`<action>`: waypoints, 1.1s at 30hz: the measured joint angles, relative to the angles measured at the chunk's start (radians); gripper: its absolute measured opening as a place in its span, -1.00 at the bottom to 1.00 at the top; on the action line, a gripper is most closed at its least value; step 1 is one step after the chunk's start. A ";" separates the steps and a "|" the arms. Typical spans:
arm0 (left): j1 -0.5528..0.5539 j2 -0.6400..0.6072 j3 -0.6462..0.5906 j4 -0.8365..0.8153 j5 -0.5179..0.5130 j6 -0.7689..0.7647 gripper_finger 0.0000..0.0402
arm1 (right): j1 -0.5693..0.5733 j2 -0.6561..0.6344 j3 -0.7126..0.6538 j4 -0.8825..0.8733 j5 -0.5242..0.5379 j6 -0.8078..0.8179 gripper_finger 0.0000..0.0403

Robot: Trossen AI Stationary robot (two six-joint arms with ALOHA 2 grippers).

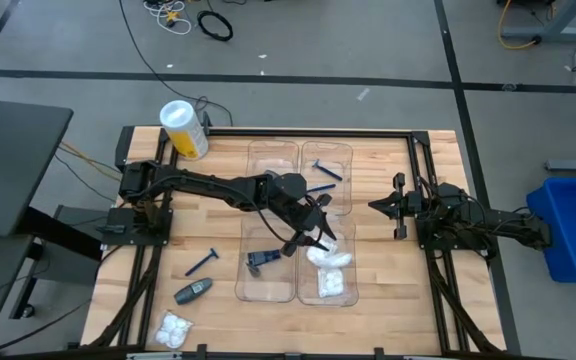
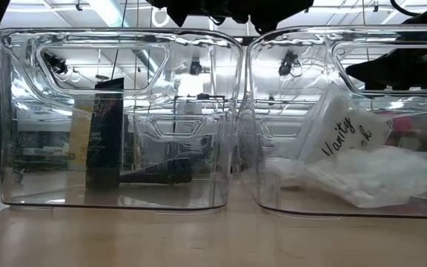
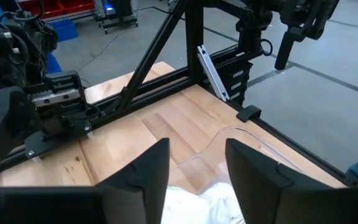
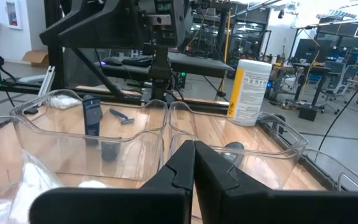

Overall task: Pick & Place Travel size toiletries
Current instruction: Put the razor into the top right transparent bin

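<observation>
A: The left gripper (image 1: pixel 320 238) is seen parted, empty, above the white packets (image 1: pixel 330 258) in the clear tray (image 1: pixel 326 292).

B: A packet may be snagged if withdrawal is careless. The right gripper (image 1: pixel 376 206) is shut, waiting well apart.

From overhead, the left gripper (image 1: pixel 318 240) covers part of the white packets (image 1: pixel 330 258) in the clear tray (image 1: pixel 353 215), so you cannot tell whether its fingertips touch them. In its own wrist view the packets (image 3: pixel 197 199) are cut off at six o'clock, behind the two fingers (image 3: pixel 145 177). From table height the left arm is cropped at twelve o'clock, the right one at the right edge, and the lettering on the bag (image 2: pixel 347 141) is partly folded away, so you cannot read the second word. The dark tube (image 1: pixel 194 291) at seven o'clock on the table is too small to read. The right gripper (image 4: pixel 194 163) hides the tray floor behind its pressed-together fingers.
</observation>
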 joint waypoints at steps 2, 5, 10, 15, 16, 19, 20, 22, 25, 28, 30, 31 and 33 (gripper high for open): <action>0.000 0.000 0.000 0.000 0.000 -0.001 -0.13 | 0.000 0.000 0.000 0.000 0.000 0.000 -0.93; 0.000 0.000 0.000 0.000 0.000 -0.001 -0.09 | 0.000 0.000 0.000 0.000 0.000 0.000 -0.93; 0.000 -0.001 0.000 0.000 0.000 -0.001 -0.13 | 0.000 0.000 0.000 0.000 0.000 0.000 -0.93; 0.000 -0.001 0.000 -0.001 0.000 -0.001 -0.28 | 0.000 0.000 0.000 0.000 0.000 0.000 -0.93; 0.000 -0.001 0.000 -0.001 0.000 -0.001 -0.33 | 0.000 0.000 0.000 0.000 0.000 0.000 -0.93; 0.001 -0.001 0.000 -0.001 0.000 -0.001 -0.46 | 0.000 0.000 0.000 0.000 0.000 0.000 -0.93; 0.001 -0.001 0.000 -0.001 -0.001 -0.001 -0.50 | 0.000 0.000 0.000 0.000 0.000 0.000 -0.93; 0.001 -0.002 0.000 -0.001 -0.002 -0.001 -0.58 | 0.000 0.000 0.000 0.000 0.000 0.000 -0.93; 0.001 -0.002 0.000 0.000 -0.001 -0.001 -0.68 | 0.000 0.000 0.000 0.000 0.000 0.000 -0.93; 0.001 -0.002 0.000 -0.001 -0.001 -0.001 -0.78 | 0.000 0.000 0.000 0.000 0.000 0.000 -0.93; 0.001 -0.002 0.000 -0.001 -0.001 -0.001 -0.85 | 0.000 0.000 0.000 0.000 0.000 0.000 -0.93; 0.001 -0.002 0.000 0.000 -0.001 -0.001 -0.88 | 0.000 0.000 0.000 0.000 0.000 0.000 -0.93; 0.001 -0.002 0.000 0.000 -0.001 -0.001 -0.93 | 0.000 0.000 0.000 0.000 0.000 0.000 -0.93</action>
